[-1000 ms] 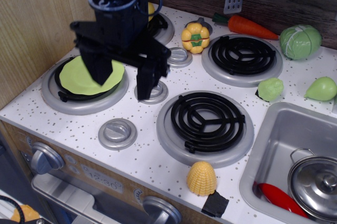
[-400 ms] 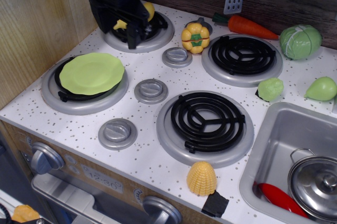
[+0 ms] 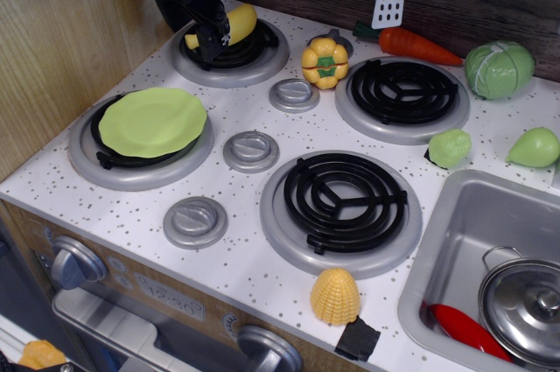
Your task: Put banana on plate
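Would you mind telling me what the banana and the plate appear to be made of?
The banana looks like smooth moulded plastic: even pale yellow with a soft sheen. The plate also seems plastic, matte lime green, its wavy rim uniform in colour. Neither can be confirmed by sight alone.

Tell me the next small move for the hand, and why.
Probably lower and close on the small pale-yellow plastic banana. The black hand sits at its left end on the back-left burner, grip not evident, and the lime-green round plate holds nothing.
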`<move>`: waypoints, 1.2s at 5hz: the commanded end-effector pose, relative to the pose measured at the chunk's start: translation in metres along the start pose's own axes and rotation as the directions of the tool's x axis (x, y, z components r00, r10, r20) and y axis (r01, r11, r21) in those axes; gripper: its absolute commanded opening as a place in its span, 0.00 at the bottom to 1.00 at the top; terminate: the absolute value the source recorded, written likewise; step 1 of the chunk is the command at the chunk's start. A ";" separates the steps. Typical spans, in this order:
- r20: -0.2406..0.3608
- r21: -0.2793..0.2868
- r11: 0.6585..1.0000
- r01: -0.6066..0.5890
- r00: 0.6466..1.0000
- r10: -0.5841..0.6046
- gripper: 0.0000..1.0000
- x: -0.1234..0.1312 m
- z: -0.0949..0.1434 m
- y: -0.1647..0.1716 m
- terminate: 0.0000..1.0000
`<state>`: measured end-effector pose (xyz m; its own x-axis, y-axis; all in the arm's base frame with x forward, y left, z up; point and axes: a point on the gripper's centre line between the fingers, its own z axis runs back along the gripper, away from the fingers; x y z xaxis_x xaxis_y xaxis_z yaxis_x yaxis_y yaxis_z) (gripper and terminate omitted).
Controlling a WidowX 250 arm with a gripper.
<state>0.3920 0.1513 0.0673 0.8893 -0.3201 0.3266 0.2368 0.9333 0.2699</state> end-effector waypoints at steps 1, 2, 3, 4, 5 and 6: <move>0.114 0.029 0.997 0.075 0.990 -0.078 1.00 0.037 0.001 0.029 0.00; 0.135 -0.011 0.995 0.098 0.986 -0.096 1.00 0.050 -0.009 0.036 0.00; 0.139 -0.026 0.996 0.090 0.987 -0.086 1.00 0.052 -0.023 0.038 0.00; 0.168 -0.035 0.997 0.075 0.983 -0.068 1.00 0.048 -0.036 0.034 0.00; 0.180 -0.060 0.996 0.061 0.982 -0.050 1.00 0.047 -0.042 0.032 0.00; 0.149 -0.068 0.997 0.038 0.988 -0.028 0.00 0.047 -0.033 0.027 0.00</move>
<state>0.4390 0.1611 0.0337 0.8605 -0.3424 0.3772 0.2980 0.9389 0.1724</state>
